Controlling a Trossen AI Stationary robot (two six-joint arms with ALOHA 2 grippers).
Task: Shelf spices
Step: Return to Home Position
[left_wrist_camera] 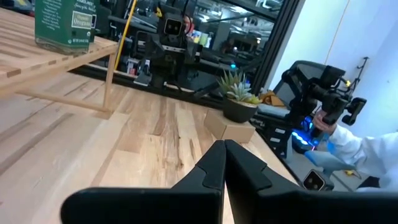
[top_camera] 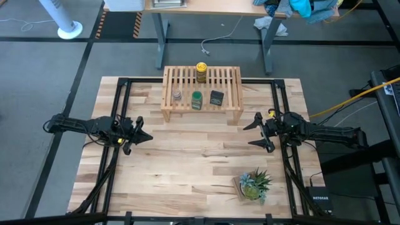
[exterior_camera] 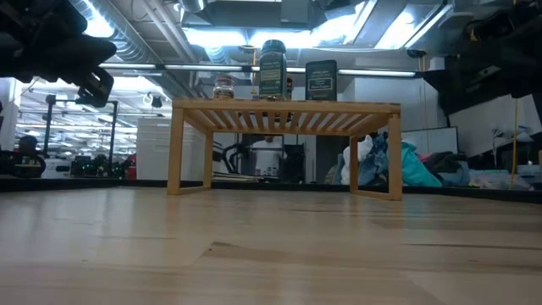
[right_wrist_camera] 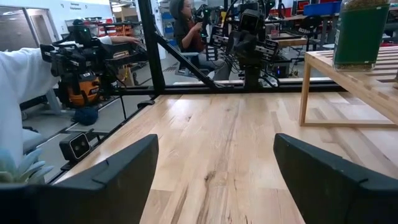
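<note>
The low light-wood shelf stands on its short legs at the table's far middle. On its slatted top stand the spices: a yellow-lidded jar at the back, and in front a tiny grey-topped jar, a green-lidded jar and a black tin. The low view shows them upright on the shelf. My left gripper hovers shut over the table's left side, pointing level toward the middle. My right gripper hovers open over the right side, facing it, with nothing between its fingers.
A small potted green plant stands on a block near the table's front right. Black frame rails run along both sides of the table. Bare wood lies between the grippers and before the shelf. A person in a white sleeve is beyond the table.
</note>
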